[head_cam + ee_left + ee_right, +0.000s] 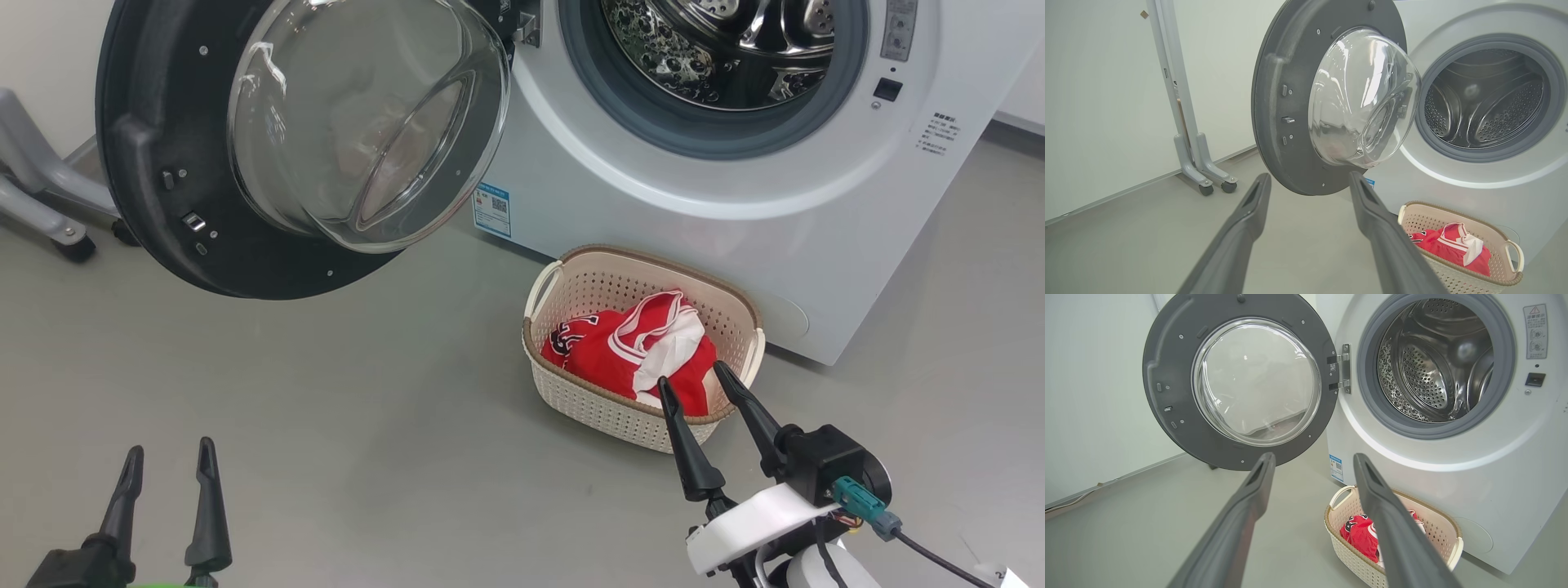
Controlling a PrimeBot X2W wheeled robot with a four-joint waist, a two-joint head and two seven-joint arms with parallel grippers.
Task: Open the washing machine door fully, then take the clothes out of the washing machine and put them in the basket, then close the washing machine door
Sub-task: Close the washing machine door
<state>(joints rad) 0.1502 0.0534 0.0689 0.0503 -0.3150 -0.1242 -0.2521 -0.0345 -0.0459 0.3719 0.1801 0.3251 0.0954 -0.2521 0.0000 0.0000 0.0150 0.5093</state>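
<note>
A: Jaws first: how do they stand?
B: Both pairs are spread wide and hold nothing. In the head view the left gripper [170, 447] sits at seven o'clock. The right gripper [691, 374] is at five, its tips showing against the near rim of the basket [637, 255].
A: And the clothes?
B: The clothes [604, 347], red with white trim, lie in the basket at four o'clock, just before the washing machine [735, 204]. The washing machine door [155, 98] hangs swung out at ten.
A: So which step?
B: I judge the unloading done, so closing is what remains. An arm must get behind the door's free edge and push it round.
A: Left wrist view?
B: The door is at twelve, its glass bowl bulging toward us, with a grey wheeled stand [1200, 163] at nine.
A: Right wrist view?
B: It adds the hinge [1345, 369] at twelve, which the left wrist view hides behind the bowl. It also shows the drum [1425, 367] at one, where I see no cloth
</note>
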